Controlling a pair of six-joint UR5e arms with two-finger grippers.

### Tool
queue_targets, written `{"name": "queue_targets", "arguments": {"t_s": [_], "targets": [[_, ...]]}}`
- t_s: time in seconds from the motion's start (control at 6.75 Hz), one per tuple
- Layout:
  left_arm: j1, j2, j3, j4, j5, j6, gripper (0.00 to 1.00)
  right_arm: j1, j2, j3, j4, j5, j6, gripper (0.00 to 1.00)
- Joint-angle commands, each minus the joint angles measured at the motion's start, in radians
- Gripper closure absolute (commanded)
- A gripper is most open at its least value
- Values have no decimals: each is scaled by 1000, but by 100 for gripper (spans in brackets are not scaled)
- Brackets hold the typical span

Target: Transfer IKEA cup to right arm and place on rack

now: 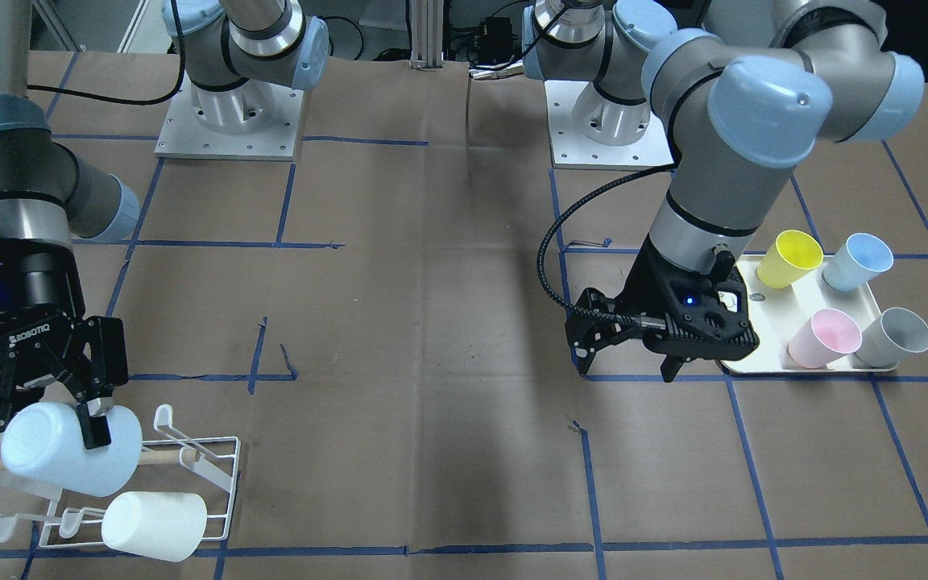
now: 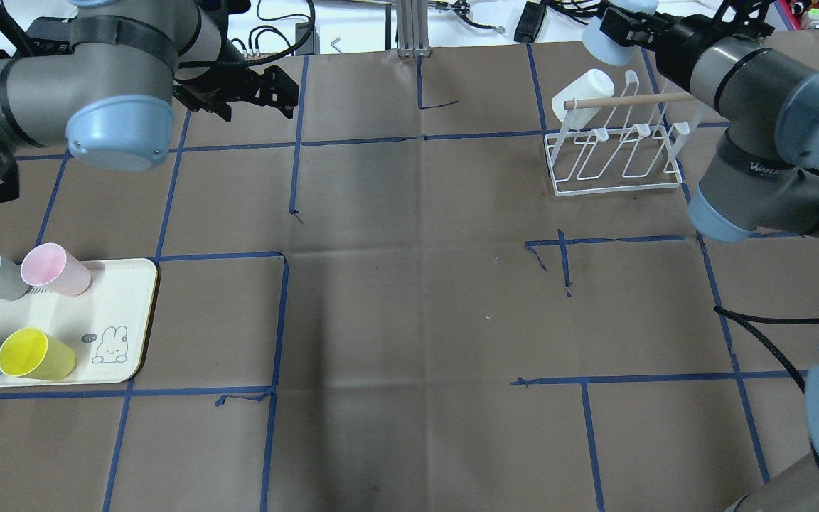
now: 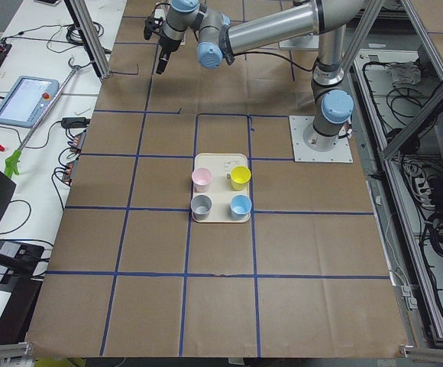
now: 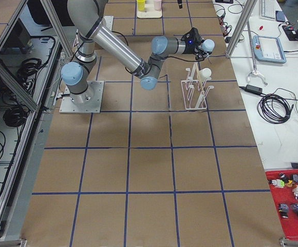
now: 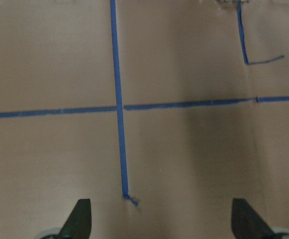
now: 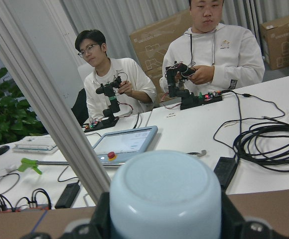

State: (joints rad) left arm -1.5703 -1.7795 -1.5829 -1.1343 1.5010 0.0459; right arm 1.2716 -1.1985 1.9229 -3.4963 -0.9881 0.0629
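Right wrist-mounted, pale-blue cup in R tool, base toward cam

Cream tray on brown table, holding pink cup, yellow cup, grey cup, blue cup

The right arm is extended away from its base, with the elbow bent and the wrist turned so that the right gripper faces outward, away from the robot. Its jaws are closed on the sides of a pale blue cup, which is held on its side with the base facing outward. The left arm is folded at the elbow, with the forearm descending steeply and the wrist directing the left gripper downward. The jaws of the left gripper are spread wide apart, and nothing is held between the two fingertips.
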Motion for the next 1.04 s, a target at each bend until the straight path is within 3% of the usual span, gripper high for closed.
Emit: {"name": "queue_targets", "arguments": {"t_s": [0.0, 0.89], "targets": [[9, 89, 41, -250, 60, 6, 0, -73, 29, -27, 36, -7, -210, 76], [1, 205, -20, -321, 62, 11, 0, -136, 192, -130, 34, -15, -324, 76]]}}
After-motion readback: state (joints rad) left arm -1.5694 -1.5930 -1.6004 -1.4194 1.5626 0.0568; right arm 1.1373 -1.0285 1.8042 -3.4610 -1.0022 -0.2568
